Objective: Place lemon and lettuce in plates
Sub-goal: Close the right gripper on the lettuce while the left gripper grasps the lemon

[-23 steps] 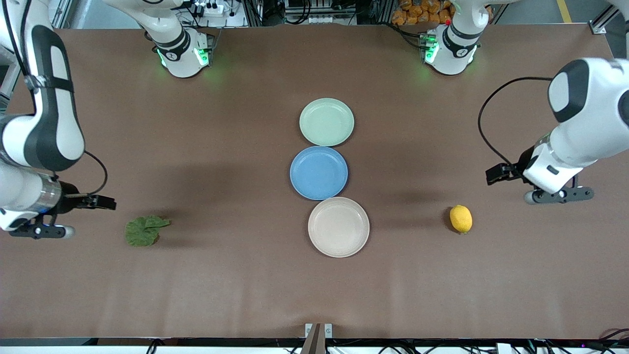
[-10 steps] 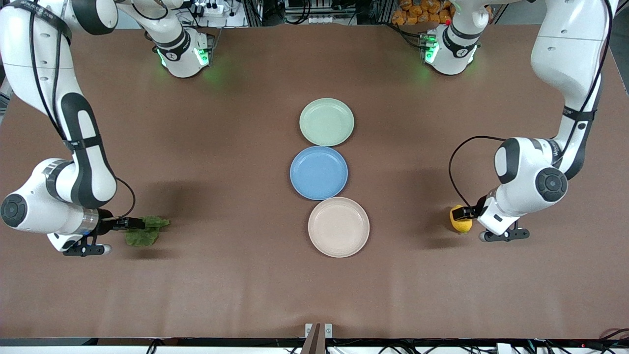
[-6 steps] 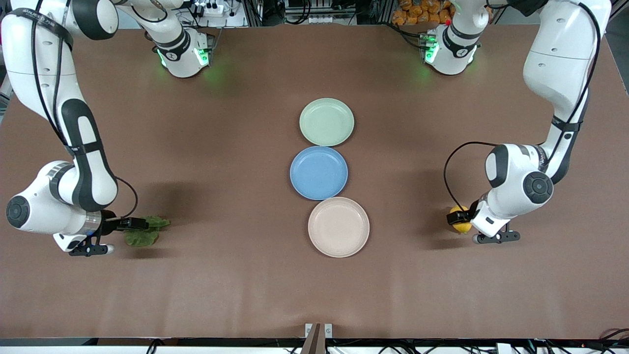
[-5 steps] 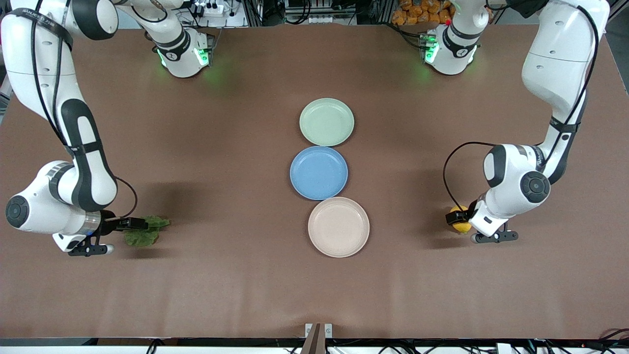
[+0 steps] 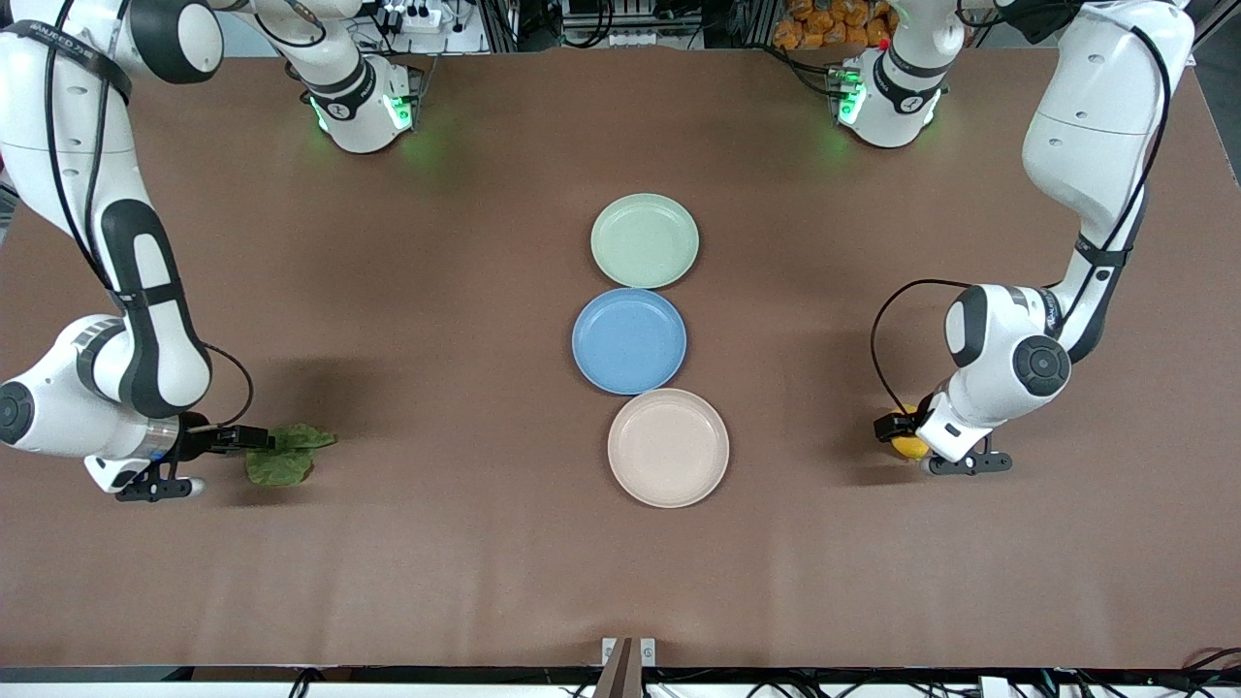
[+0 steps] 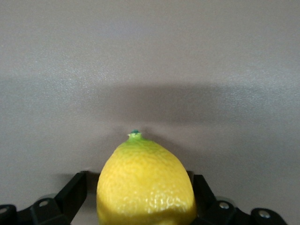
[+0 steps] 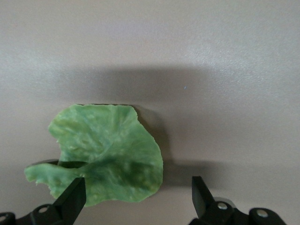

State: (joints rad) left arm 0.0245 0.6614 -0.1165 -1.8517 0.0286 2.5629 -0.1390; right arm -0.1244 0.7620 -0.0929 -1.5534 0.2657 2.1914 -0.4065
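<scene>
My left tool (image 6: 140, 206) stands wide around the lemon (image 6: 146, 183); my right tool (image 7: 138, 197), also wide, is over the lettuce (image 7: 103, 157).

A blue plate (image 5: 629, 341) is lying flat at the middle of the brown surface (image 5: 465, 553), its bowl showing nothing in it. A small metal bracket (image 5: 628, 651) is sitting at the surface's edge nearest the front camera. A heap of orange packets (image 5: 822, 27) is showing past the edge by the bases.
</scene>
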